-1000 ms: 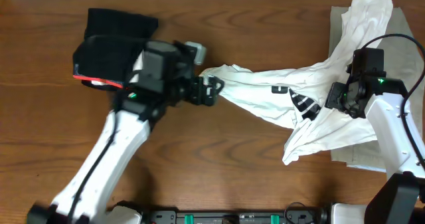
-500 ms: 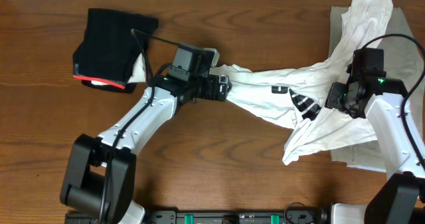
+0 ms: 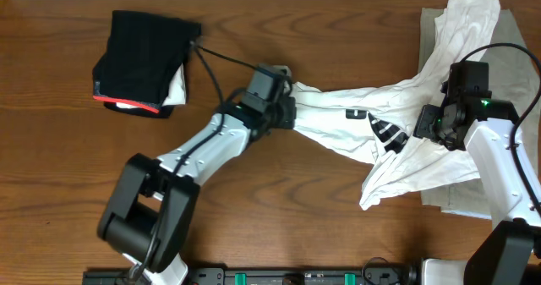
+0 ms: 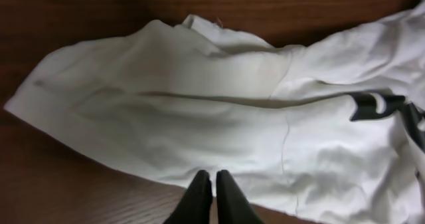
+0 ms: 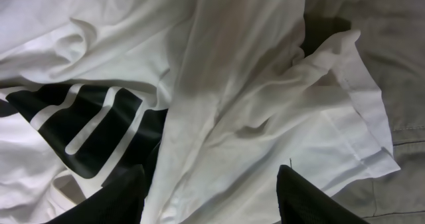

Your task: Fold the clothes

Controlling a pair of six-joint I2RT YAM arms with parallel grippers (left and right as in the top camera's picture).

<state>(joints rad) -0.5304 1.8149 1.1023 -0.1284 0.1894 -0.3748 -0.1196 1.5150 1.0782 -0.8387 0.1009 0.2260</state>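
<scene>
The white T-shirt (image 3: 338, 116) with black striped print lies crumpled and stretched across the table's right half. Its left end reaches my left gripper (image 3: 286, 109). In the left wrist view my left gripper (image 4: 207, 177) is shut, its tips empty above the T-shirt's (image 4: 199, 111) near hem. My right gripper (image 3: 421, 124) hovers over the printed part. In its wrist view the right gripper (image 5: 216, 201) stands open, its fingers wide apart, with white fabric (image 5: 252, 111) and black print (image 5: 86, 124) beneath.
A folded black garment with a red edge (image 3: 139, 57) lies at the far left. A grey-beige garment (image 3: 517, 57) is spread under the T-shirt's right part near the table's right edge. Bare wood (image 3: 279, 209) lies along the front.
My left arm swung right over the T-shirt's left end, and its gripper went from open to shut there. The right arm and the garments stayed put.
</scene>
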